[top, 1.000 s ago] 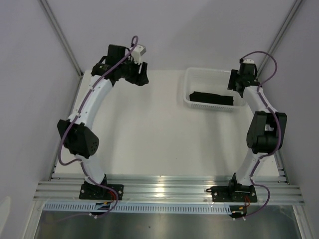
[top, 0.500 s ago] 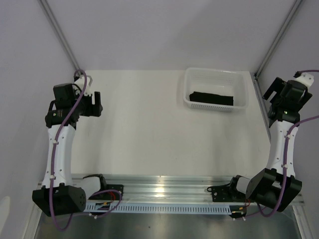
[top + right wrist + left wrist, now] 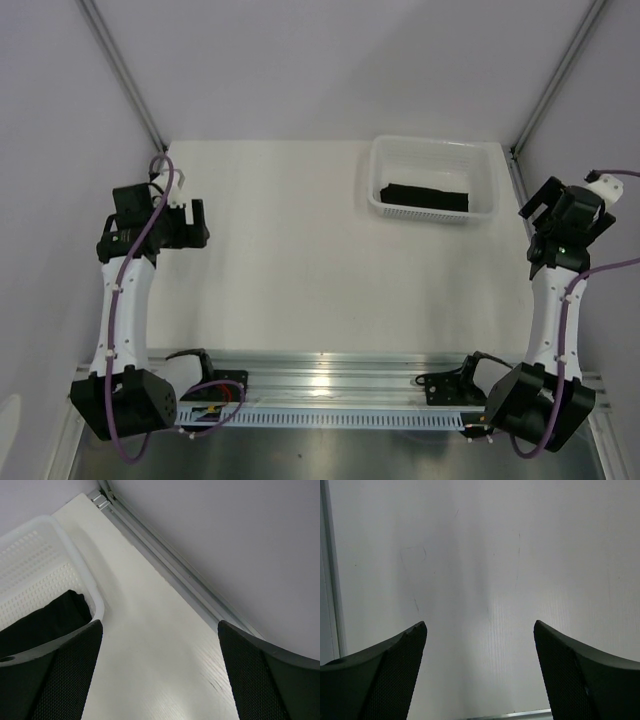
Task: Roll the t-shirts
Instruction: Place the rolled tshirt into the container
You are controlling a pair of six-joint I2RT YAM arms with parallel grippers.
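The black t-shirt (image 3: 424, 197) lies as a tight roll inside the white mesh basket (image 3: 436, 144) at the table's back right. My left gripper (image 3: 197, 224) hangs open over the left edge of the table, far from the basket, and its wrist view shows only bare table between the fingers (image 3: 480, 630). My right gripper (image 3: 536, 232) stands open at the right edge, just right of the basket and apart from it. In the right wrist view the t-shirt's end (image 3: 45, 617) and the basket's corner (image 3: 95, 600) show past the left finger; nothing sits within the right gripper (image 3: 160, 627).
An aluminium rail (image 3: 165, 560) runs along the table's right edge, with grey enclosure walls behind it and on the left. The arm bases sit on a metal rail (image 3: 330, 380) at the near edge.
Both arms have swung back from the far side of the table to its left and right edges. Both grippers have opened wider. The rolled t-shirt stays in the basket.
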